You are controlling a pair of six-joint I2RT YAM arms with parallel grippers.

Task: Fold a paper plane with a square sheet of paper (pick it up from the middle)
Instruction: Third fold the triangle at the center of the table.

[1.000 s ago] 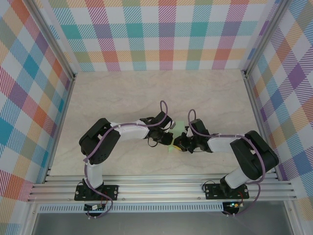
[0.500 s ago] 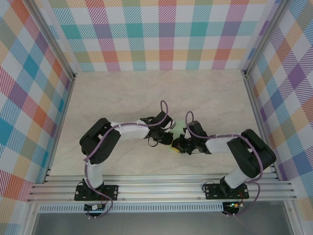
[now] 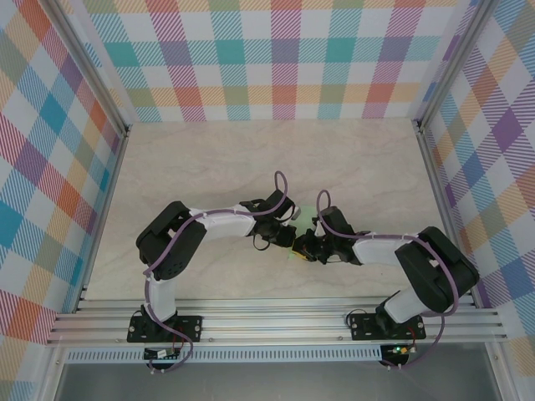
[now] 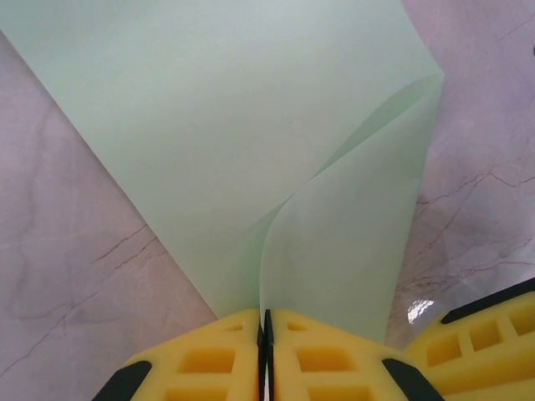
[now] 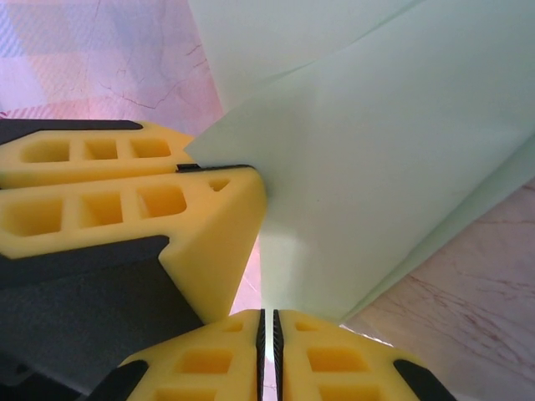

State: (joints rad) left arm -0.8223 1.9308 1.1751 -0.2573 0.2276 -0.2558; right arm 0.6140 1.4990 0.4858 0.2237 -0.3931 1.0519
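My left gripper (image 4: 266,334) clamped tight on paper (image 4: 251,125), right gripper slightly open. Paper judged thin, floppy, tear-prone; best hold at folded edge.

Desk (image 3: 251,159): pale marbled surface with thin reddish veins.
Walls (image 3: 284,58): multicoloured plaid panels stood on three sides.
Rail (image 3: 284,322): silver metal, ran along the near edge.

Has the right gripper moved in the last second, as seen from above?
Yes. The right gripper, slightly open at the sheet of paper, has crept slightly left and toward the near rail.
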